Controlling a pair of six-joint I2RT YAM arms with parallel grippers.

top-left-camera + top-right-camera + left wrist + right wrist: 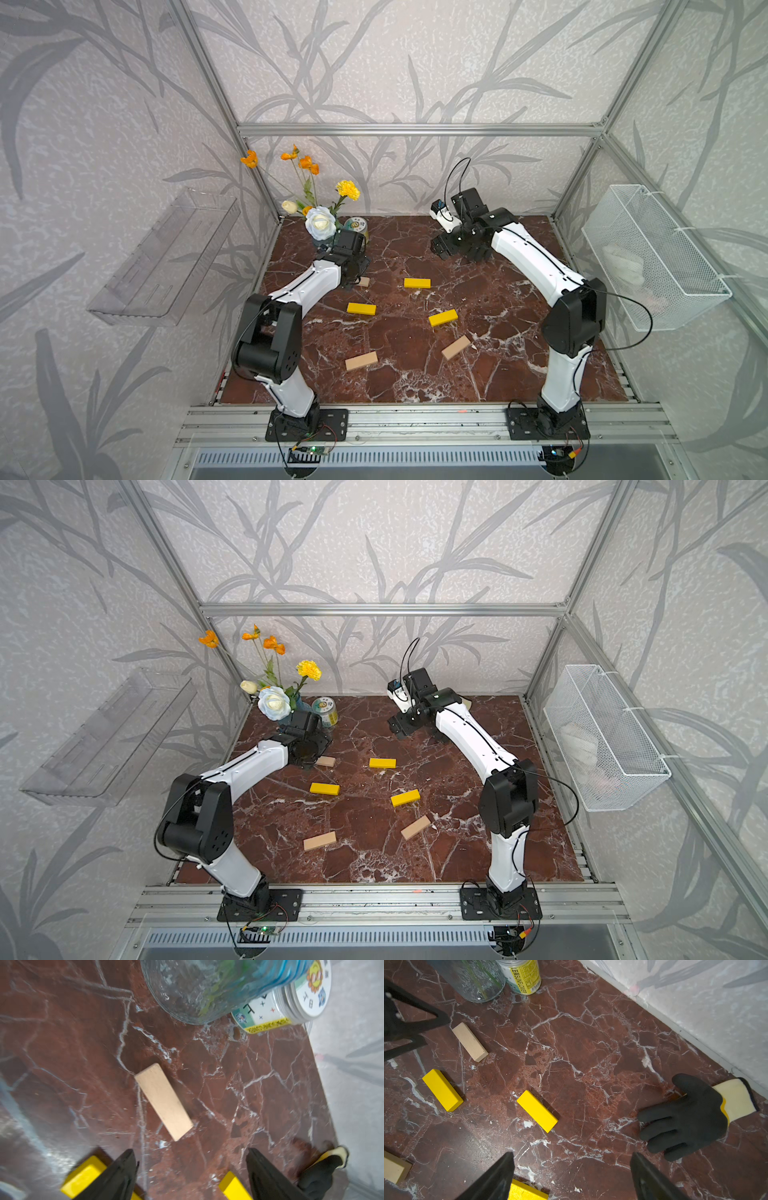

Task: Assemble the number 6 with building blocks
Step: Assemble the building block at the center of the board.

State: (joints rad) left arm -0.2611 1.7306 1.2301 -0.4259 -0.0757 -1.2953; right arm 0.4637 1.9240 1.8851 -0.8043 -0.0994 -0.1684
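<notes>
The aluminium rail [415,419] along the bottom edge of both top views carries the two arm bases. Beyond it, the six building blocks are laid flat on the marble-pattern tabletop [498,374], all apart, with no two touching or set end to end. The upper yellow bar [417,283], the left yellow bar [361,308] and the right yellow bar [443,318] are grouped around the centre of the frame. The lower-left pale wood bar [361,360] and the lower-right pale wood bar [456,347] are placed below them. The far pale wood bar [365,281] is partly hidden under the left arm, left of centre. The left hand [190,1150] is shown with its fingers spread and empty; the far pale wood bar is seen ahead of the fingertips, not between them. The right hand [572,1154], at upper centre right near the back wall, is likewise spread and empty, with a work glove [685,1118] lying flat just beside it. A flower vase [475,980] and a tin [356,226] stand at the upper left corner of the tabletop. The number 6 is judged not yet begun: no bar is positioned, and all six placements are left.
</notes>
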